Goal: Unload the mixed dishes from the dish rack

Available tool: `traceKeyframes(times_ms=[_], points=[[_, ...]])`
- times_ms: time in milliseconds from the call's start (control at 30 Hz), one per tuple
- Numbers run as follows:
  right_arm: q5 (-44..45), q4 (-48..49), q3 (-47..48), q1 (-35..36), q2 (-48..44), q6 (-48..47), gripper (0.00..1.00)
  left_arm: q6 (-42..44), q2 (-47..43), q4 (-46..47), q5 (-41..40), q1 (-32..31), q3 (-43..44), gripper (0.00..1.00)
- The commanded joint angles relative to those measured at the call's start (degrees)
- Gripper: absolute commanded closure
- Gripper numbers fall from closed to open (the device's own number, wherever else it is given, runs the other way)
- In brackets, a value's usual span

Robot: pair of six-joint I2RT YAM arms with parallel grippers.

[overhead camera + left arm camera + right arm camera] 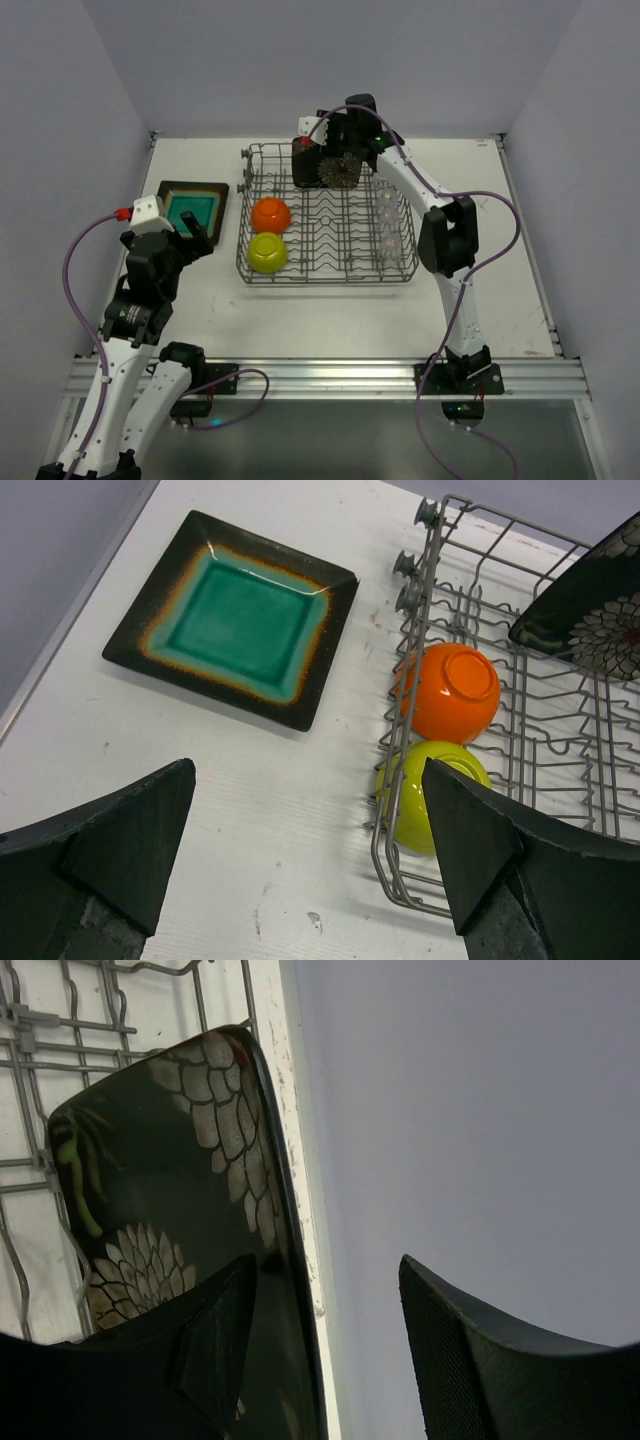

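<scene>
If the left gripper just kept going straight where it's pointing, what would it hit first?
Most likely the bare table: the left gripper aims at the strip between the teal-centred plate and the dish rack, though depth is unclear.

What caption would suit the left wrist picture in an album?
Open left tool hovers over the table; teal plate lies outside the rack, orange bowl and yellow-green bowl inside.

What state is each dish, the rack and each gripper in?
Dish rack: loaded.
Teal-centred plate: flat on the table, unloaded.
Flowered plate: racked, on edge.
Orange bowl: racked, base up.
Yellow-green bowl: racked.
Glasses: racked.
Left gripper: open, empty.
Right gripper: open, straddling the flowered plate's rim.
</scene>
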Motion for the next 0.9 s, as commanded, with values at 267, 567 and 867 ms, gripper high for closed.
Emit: traceKeyframes(times_ms=[267,567,867], points=[[0.3,6.5,-5.0,-0.7,-0.5,-5.0,0.66,1.5,-0.2,2.4,-0.4,-0.6,0.0,0.0],[-2.3,7.0,-6.4,-0.7,-2.0,-7.3,1.0,1.5,-0.5,2.3,-0.6,-0.6,-0.1,0.0],[-4.8,6.1,-6.2,-0.7,-4.8,-7.4,1.0,1.4,-0.6,2.3,-0.8,-0.6,-0.1,0.0]])
